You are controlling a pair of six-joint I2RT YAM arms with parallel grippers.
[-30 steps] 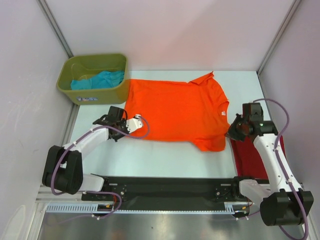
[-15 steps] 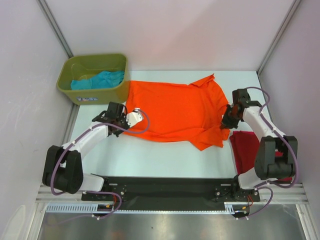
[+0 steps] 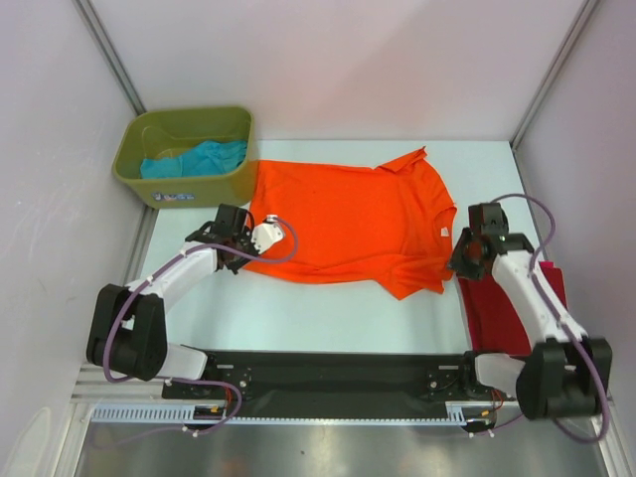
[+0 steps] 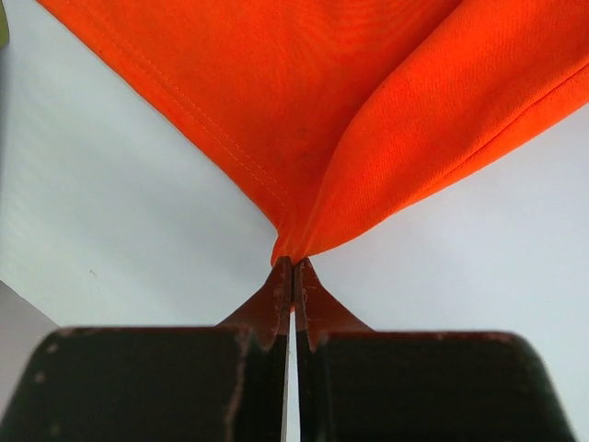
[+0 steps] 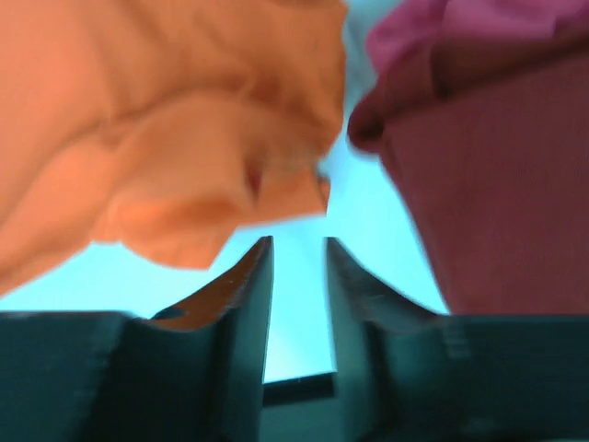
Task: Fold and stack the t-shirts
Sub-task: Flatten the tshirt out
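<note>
The bright orange t-shirt [image 3: 348, 221] lies spread flat mid-table, its white neck label [image 3: 442, 228] toward the right. My left gripper [image 3: 246, 250] is shut on its near-left hem corner; in the left wrist view the cloth [image 4: 350, 129] is pinched at the tips of that gripper [image 4: 293, 262]. My right gripper [image 3: 463, 260] is open and empty, low over the table between the orange sleeve [image 5: 166, 147] and the dark red t-shirt [image 5: 497, 184]; nothing lies in its gap [image 5: 296, 241]. The dark red shirt [image 3: 502, 308] lies at the right. The teal t-shirt [image 3: 194, 159] lies in the bin.
The olive-green plastic bin [image 3: 184, 119] stands at the back left, touching the orange shirt's far-left corner. White walls close in the table on the left, back and right. The black arm base rail [image 3: 338, 378] runs along the near edge.
My right gripper reached in to the orange shirt's right edge, then drew back toward the near side. The right sleeve has shifted a little. My left gripper has kept its hold and barely moved.
</note>
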